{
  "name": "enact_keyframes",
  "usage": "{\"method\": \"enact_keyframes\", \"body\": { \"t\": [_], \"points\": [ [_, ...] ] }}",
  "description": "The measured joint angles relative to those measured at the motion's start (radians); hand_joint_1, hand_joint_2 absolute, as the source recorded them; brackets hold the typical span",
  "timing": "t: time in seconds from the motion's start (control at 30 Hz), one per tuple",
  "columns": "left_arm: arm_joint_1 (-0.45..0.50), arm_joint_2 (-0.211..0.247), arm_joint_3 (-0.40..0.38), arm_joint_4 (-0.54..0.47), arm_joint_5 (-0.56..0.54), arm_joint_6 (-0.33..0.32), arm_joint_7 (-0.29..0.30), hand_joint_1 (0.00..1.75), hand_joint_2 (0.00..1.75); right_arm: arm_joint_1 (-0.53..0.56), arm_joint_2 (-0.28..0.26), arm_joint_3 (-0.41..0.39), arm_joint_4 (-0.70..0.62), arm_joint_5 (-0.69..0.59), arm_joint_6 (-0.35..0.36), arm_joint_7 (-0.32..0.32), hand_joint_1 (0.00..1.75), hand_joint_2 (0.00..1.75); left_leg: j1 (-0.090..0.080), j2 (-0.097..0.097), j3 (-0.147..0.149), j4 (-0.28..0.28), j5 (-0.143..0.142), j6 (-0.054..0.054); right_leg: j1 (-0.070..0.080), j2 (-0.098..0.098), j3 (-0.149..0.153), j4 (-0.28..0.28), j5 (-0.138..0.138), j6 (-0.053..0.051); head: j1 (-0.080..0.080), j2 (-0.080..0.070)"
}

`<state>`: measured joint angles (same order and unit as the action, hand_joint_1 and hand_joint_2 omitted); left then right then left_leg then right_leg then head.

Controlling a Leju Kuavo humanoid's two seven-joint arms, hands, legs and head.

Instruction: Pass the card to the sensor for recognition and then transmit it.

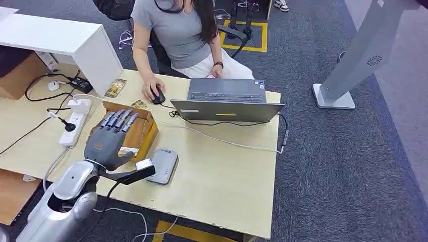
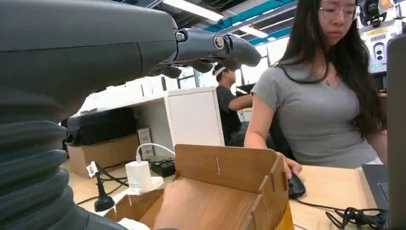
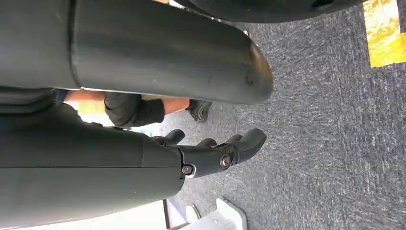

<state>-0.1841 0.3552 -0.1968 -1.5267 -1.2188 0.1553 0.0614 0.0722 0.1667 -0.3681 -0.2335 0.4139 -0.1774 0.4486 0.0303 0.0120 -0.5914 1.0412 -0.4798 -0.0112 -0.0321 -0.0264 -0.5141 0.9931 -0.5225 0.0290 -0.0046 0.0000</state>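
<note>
Fingers (image 1: 119, 120) outstretched above cardboard box (image 1: 144, 132), empty

The grey sensor (image 1: 164, 165) lay flat on the counter (image 1: 222, 176), beside the open cardboard box (image 1: 143, 132); two cards could be made out.

This is an open-plan office. A pale wooden desk (image 1: 222, 166) stands on dark grey carpet (image 1: 343, 166) marked with yellow floor tape (image 1: 265, 36). On the desk sit an open grey laptop (image 1: 227, 100), a white power strip (image 1: 74, 122) with plugs and trailing black cables, and a brown cardboard box (image 1: 137, 130). A seated person in a grey T-shirt (image 1: 176, 35) works a black computer mouse (image 1: 158, 96). The left wrist view shows long ceiling strip lights (image 2: 194, 8), a white cabinet (image 2: 194, 117) and another person (image 2: 230, 103) at a further desk (seated, side-on).
</note>
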Motion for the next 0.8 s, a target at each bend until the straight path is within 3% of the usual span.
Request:
{"method": "enact_keyframes", "body": {
  "t": [0.8],
  "points": [
    [-0.018,0.0,0.0,0.039,-0.007,-0.022,0.02,0.0,1.75,0.005,0.006,-0.014,-0.018,0.019,0.005,0.01,0.0,0.0,0.0,0.0,0.0,0.0,0.0,0.0,0.0,0.0,0.0,0.0,0.0,0.0,0.0,0.0]
  ]
}}
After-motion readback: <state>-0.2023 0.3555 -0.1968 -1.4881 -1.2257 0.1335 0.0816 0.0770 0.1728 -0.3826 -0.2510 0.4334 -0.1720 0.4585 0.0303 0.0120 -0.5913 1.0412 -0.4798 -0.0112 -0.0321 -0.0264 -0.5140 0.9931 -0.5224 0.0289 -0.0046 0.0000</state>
